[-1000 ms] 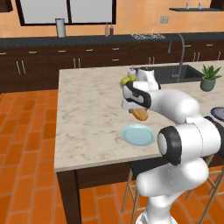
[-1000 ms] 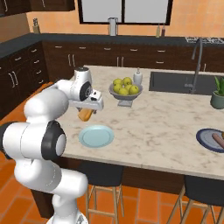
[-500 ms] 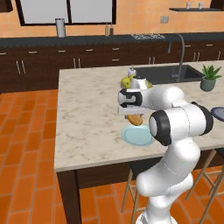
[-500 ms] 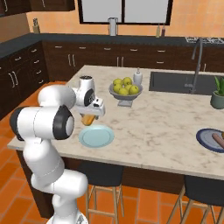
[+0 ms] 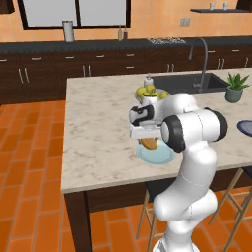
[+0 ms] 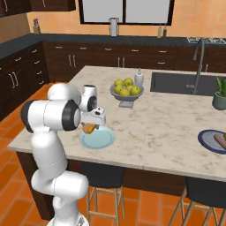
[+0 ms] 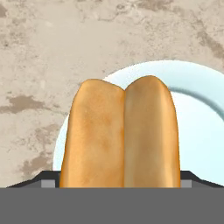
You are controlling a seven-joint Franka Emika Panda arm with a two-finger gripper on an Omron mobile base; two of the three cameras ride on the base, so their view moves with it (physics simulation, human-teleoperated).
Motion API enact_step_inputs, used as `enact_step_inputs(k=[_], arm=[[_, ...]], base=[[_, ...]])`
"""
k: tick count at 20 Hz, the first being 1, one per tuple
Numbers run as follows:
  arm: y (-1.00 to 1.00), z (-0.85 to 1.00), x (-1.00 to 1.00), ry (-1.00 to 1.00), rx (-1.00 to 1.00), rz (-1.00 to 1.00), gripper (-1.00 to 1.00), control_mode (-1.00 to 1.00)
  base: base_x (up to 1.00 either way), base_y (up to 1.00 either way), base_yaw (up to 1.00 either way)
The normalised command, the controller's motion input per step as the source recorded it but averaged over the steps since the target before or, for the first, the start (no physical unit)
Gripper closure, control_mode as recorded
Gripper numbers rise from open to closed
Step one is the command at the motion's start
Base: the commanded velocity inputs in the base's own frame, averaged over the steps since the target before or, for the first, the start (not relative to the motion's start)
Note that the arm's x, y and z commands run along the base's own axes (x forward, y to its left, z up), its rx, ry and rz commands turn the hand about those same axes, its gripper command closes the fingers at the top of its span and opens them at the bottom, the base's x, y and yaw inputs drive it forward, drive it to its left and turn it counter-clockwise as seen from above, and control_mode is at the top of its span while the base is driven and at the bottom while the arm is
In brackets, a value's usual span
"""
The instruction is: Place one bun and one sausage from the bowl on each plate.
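My gripper [image 5: 147,140] is shut on a golden split bun [image 7: 122,135], which hangs just above the left part of the pale light-blue plate [image 7: 199,109] near the island's front edge. Seen from the base, the bun [image 6: 90,128] sits under the white hand, over the pale plate's [image 6: 99,139] far-left rim; the same plate [image 5: 158,155] shows below the hand on the other side. The dark blue plate [image 6: 212,142] lies far right with a reddish sausage [image 6: 219,140] on it. The bowl is behind the pale plate.
A grey pedestal bowl of yellow-green fruit [image 6: 125,90] stands behind the pale plate, with a soap bottle [image 6: 139,77] and the sink [image 6: 176,84] beyond. A potted plant [image 6: 219,93] sits far right. Stools stand under the island's front edge.
The arm has folded in and carried the bun toward the island's front, from beside the fruit bowl to just over the pale plate. The grip has stayed the same.
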Motion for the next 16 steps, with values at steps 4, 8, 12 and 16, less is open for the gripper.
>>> enact_step_inputs(k=[4,8,12,16], arm=[[0.0,-0.41,0.0,0.09,0.0,0.0,1.0,-1.0],[0.0,-0.2,-0.19,0.05,0.0,0.0,1.0,-1.0],[0.0,-0.24,-0.32,0.04,0.0,0.0,1.0,-1.0],[0.0,-0.09,-0.34,-0.06,0.0,0.0,1.0,-1.0]], base=[[0.0,0.0,0.0],[0.0,0.0,0.0],[0.0,0.0,0.0],[0.0,0.0,0.0]])
